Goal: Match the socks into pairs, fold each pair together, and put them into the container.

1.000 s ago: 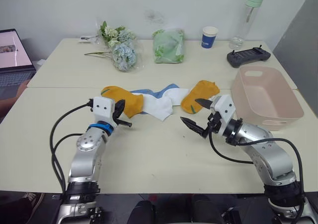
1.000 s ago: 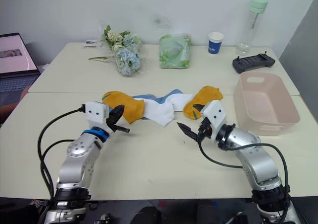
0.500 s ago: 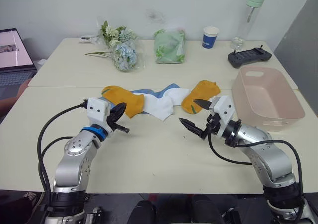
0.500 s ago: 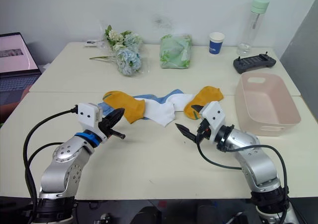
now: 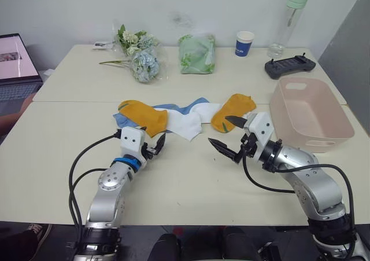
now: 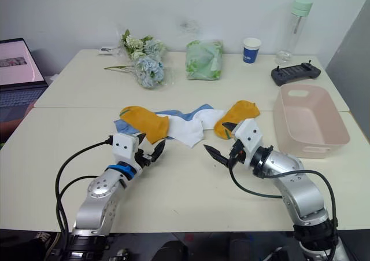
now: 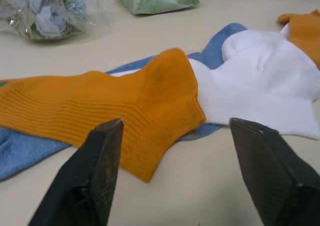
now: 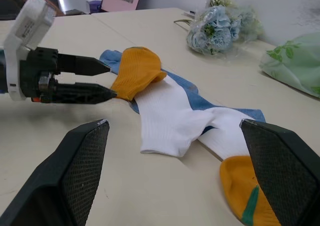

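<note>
While the socks lie in a loose row across the middle of the table (image 5: 63, 151), both robot arms wait just in front of them. The row runs from side to side, from the robot's left to its right. At the left end is a yellow sock (image 5: 143, 113), lying flat with its long side going across the table. Its end nearest the middle of the row rests on top of a white sock (image 5: 186, 124). A bit of blue sock (image 5: 120, 120) peeks out under the yellow one on the left. More blue sock (image 5: 186, 105) shows behind the white one. At the right end is the other yellow sock (image 5: 232, 110). It lies at a slant, with its far end pointing toward the back right and its near end toward the robot. A small green mark shows on it in the right wrist view.

The left gripper (image 5: 158, 146) is low over the table, just in front of the left yellow sock. Its two black fingers are spread apart and hold nothing. The right gripper (image 5: 226, 132) is near the right yellow sock. Its fingers are spread wide too, and nothing is between them.

The pink container (image 5: 334, 135) sits on the right side of the table, apart from the socks. Its long side runs from front to back.

At the back of the table are some flowers (image 5: 139, 58), a green bundle in plastic (image 5: 196, 54), a paper cup (image 5: 244, 43), a bottle (image 5: 289, 21) and a black controller (image 5: 289, 66). A laptop (image 5: 16, 58) stands off to the left.
</note>
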You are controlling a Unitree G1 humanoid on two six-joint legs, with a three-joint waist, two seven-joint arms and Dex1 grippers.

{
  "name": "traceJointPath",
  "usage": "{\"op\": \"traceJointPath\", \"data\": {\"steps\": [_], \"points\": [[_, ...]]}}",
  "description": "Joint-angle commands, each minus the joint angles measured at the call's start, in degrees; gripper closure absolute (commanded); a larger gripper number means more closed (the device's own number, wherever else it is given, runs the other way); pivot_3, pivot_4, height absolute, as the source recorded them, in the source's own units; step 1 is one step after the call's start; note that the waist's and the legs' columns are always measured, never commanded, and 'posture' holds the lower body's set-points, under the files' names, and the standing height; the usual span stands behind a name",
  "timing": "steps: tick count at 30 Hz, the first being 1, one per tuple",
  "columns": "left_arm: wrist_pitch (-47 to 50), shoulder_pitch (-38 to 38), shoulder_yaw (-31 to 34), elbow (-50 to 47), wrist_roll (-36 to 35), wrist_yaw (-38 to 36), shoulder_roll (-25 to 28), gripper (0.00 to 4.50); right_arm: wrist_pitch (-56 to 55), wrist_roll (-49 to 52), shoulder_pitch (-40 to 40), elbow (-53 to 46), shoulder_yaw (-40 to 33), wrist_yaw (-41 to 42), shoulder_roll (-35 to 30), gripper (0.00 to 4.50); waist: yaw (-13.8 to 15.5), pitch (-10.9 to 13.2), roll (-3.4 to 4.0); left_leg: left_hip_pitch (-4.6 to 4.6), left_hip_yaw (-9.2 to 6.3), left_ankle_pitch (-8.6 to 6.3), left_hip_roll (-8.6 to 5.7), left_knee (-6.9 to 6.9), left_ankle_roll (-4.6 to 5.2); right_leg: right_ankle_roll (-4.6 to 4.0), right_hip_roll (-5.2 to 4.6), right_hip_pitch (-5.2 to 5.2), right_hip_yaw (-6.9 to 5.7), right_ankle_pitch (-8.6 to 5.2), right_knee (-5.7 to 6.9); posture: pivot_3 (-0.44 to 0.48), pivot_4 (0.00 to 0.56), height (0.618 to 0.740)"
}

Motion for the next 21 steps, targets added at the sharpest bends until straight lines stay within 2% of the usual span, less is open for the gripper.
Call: {"op": "traceJointPath", "data": {"steps": [1, 11, 21], "points": [[-5.0, -1.9, -1.1, 1.2, 3.1, 1.2, 0.0, 0.01, -0.4, 0.5, -0.5, -2.2, -0.7, 0.1, -0.5, 0.00, 0.0, 0.0, 0.00, 0.00, 0.00, 0.00, 0.00, 0.00, 0.00, 0.00, 0.00, 0.00, 0.00, 0.00, 0.01, 0.000, 0.150, 0.740], [-8.1, -6.1, -1.8, 8.6, 9.8, 6.6, 0.1, 0.01, -0.2, 0.5, 0.2, -2.7, -0.4, -0.1, -0.6, 0.00, 0.0, 0.0, 0.00, 0.00, 0.01, 0.00, -0.01, -0.01, 0.00, 0.01, 0.00, 0.00, -0.01, 0.00, -0.01, 0.000, 0.150, 0.740], [-9.8, -8.4, -0.7, 12.8, 10.5, 8.6, 0.1, 0.01, 0.3, 0.7, -0.2, -2.7, -0.6, -0.2, -0.6, 0.00, 0.0, 0.0, 0.00, 0.00, 0.00, 0.00, -0.01, 0.00, 0.00, 0.02, 0.00, 0.00, -0.01, 0.01, -0.01, 0.000, 0.150, 0.740]]}}
